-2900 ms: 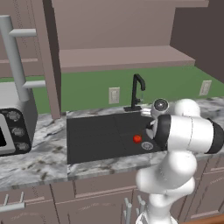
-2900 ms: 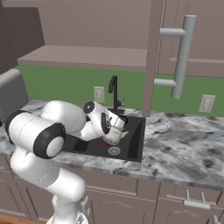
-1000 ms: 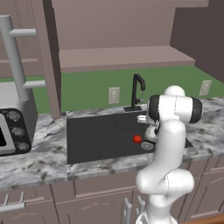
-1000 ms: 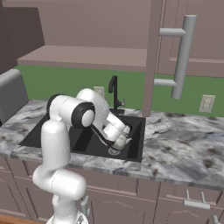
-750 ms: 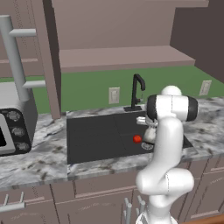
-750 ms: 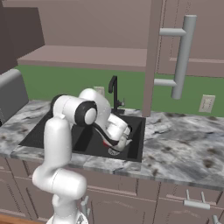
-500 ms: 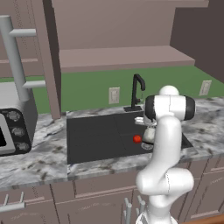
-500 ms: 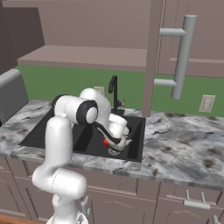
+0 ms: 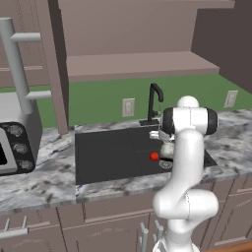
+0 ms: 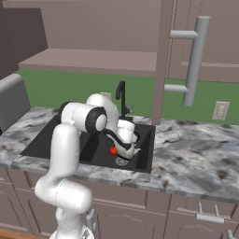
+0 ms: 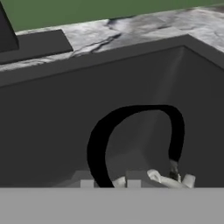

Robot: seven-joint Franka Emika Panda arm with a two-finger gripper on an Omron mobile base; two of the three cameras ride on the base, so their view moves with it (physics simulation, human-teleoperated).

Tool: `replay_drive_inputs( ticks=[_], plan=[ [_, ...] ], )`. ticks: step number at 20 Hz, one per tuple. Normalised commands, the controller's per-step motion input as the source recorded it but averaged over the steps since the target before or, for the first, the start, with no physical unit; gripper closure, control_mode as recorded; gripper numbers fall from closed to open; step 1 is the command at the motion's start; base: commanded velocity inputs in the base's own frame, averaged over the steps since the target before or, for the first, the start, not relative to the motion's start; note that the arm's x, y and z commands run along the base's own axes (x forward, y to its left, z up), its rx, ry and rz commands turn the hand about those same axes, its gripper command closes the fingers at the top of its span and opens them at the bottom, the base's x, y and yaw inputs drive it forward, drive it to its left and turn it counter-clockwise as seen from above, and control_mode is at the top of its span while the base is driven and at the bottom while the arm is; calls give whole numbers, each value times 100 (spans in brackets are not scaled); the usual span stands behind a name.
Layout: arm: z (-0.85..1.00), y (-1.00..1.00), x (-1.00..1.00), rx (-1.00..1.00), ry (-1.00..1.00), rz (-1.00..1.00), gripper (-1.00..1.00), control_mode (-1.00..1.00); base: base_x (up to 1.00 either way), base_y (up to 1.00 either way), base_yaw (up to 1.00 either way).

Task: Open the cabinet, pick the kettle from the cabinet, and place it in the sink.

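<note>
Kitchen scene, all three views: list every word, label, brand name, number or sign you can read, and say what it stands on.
None: no readable text in any view.
The toaster oven shows round knobs with no legible markings.
The wall outlets are blank plates.
The kettle, sink and cabinet carry no label.

charcoal sink [image 9: 108, 157], possibly silvery kettle [image 10: 130, 150]

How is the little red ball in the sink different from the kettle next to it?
The red ball is plain red and round; the kettle is silvery-white with a thin black arched handle. The ball is smaller than the kettle. The ball lies free on the basin floor, while the kettle sits right under the robot's hand. Both are inside the dark sink, near its right end.
</note>
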Motion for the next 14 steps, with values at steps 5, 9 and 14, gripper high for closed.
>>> replay_drive_inputs(
  ticks=[5,9,14],
  plan=[
    [-12,-14,16,0,0,0,100,-100,0,0,0],
    [-4,-19,7,0,-4,0,100,-100,0,0,0],
    [-1,-26,-10,0,-3,0,100,-100,0,0,0]
  ],
)
